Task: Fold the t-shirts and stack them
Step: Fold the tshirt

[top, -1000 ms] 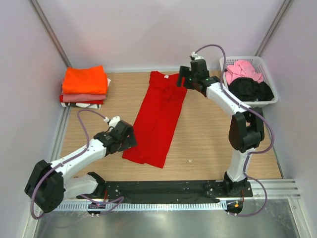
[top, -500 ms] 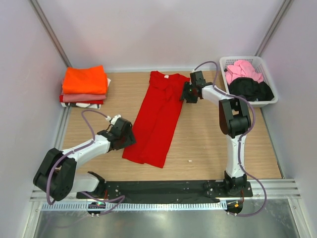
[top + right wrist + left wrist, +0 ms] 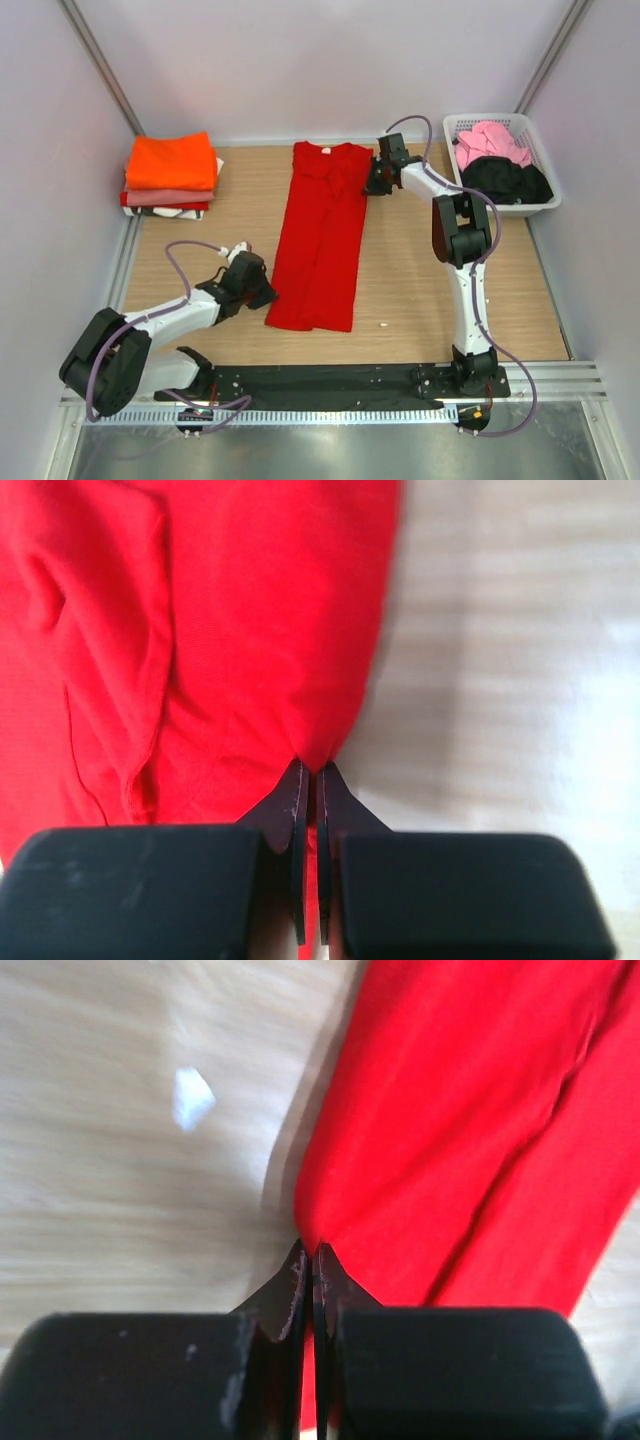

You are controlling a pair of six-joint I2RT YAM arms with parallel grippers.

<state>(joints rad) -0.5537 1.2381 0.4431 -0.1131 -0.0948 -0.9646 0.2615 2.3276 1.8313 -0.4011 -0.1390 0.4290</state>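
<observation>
Soft matt red cloth t-shirt on a pale wood-grain table; white slatted plastic basket; matt black fingers.

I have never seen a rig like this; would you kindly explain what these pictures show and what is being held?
Two robot arms stand at the near edge of a table. One picture looks down from above; the other two come from a camera on each wrist. A red t-shirt lies stretched out. The left gripper is shut on its near left edge, the right gripper on its far right edge. Folded shirts are stacked far left; a white basket holds more.
</observation>
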